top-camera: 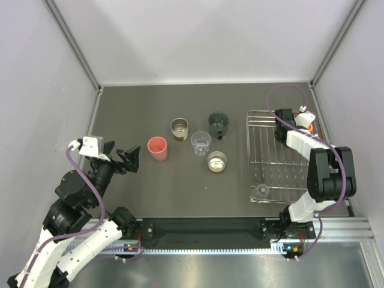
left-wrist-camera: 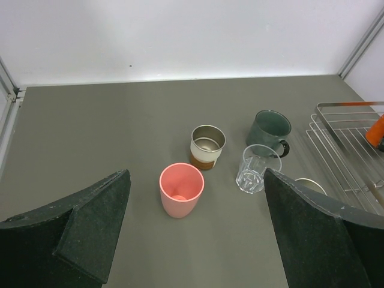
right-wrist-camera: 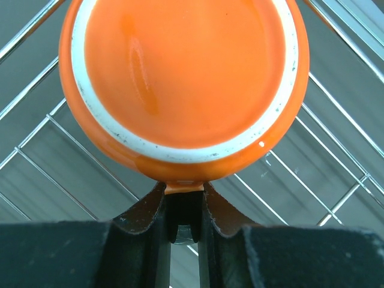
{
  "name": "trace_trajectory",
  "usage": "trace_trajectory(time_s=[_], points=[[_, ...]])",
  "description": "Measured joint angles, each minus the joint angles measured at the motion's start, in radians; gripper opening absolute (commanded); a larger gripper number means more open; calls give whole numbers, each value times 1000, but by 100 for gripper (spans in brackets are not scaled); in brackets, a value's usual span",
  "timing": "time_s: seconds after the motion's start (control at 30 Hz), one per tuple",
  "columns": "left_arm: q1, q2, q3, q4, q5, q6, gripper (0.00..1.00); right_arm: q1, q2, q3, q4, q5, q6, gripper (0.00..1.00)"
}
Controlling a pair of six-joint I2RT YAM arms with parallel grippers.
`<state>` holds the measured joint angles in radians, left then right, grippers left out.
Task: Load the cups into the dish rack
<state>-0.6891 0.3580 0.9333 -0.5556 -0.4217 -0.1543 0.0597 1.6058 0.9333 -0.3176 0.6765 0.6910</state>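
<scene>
My left gripper (top-camera: pixel 129 159) is open and empty, just left of the upright pale pink cup (top-camera: pixel 157 148); in the left wrist view that gripper (left-wrist-camera: pixel 196 180) has the pink cup (left-wrist-camera: pixel 181 189) ahead between its jaws, untouched. Further right stand a steel cup with a brown band (top-camera: pixel 179 128), a dark green mug (top-camera: pixel 218 123), a clear glass (top-camera: pixel 200 143) and a second steel cup (top-camera: pixel 216 161). My right gripper (right-wrist-camera: pixel 184 195) is shut on the handle tab of the orange cup (right-wrist-camera: pixel 183 78), held over the far right corner of the dish rack (top-camera: pixel 279 157).
A clear cup (top-camera: pixel 261 192) lies in the rack's near left corner. Grey walls with metal posts close in the table at the back and both sides. The rack (left-wrist-camera: pixel 345 141) also shows at the right edge of the left wrist view.
</scene>
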Motion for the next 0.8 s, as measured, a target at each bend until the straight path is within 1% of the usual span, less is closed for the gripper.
trace_trajectory(time_s=[0.03, 0.07, 0.13, 0.17, 0.23, 0.27, 0.37, 0.47, 0.63, 0.8], points=[[0, 0, 0, 0, -2, 0, 98, 0, 0, 0, 0, 1, 0, 0], [0, 0, 0, -2, -3, 0, 98, -1, 0, 0, 0, 1, 0, 6], [0, 0, 0, -7, -6, 0, 98, -2, 1, 0, 1, 2, 0, 15], [0, 0, 0, -9, -6, 0, 98, -2, 0, 0, 0, 3, 0, 22], [0, 0, 0, -16, -6, 0, 98, -2, 0, 0, 0, 3, 3, 30], [0, 0, 0, -19, -6, 0, 98, -2, 0, 0, 0, 5, 5, 39], [0, 2, 2, -25, -6, 0, 98, -2, 0, 4, -2, 4, 13, 56], [0, 13, 9, -28, -6, -1, 97, -2, 1, 4, -5, -3, 11, 67], [0, 41, 22, -29, -2, -17, 96, -1, 0, 8, -25, -33, 9, 70], [0, 89, 68, -54, -2, -59, 91, 11, -40, 41, -138, -77, 32, 71]])
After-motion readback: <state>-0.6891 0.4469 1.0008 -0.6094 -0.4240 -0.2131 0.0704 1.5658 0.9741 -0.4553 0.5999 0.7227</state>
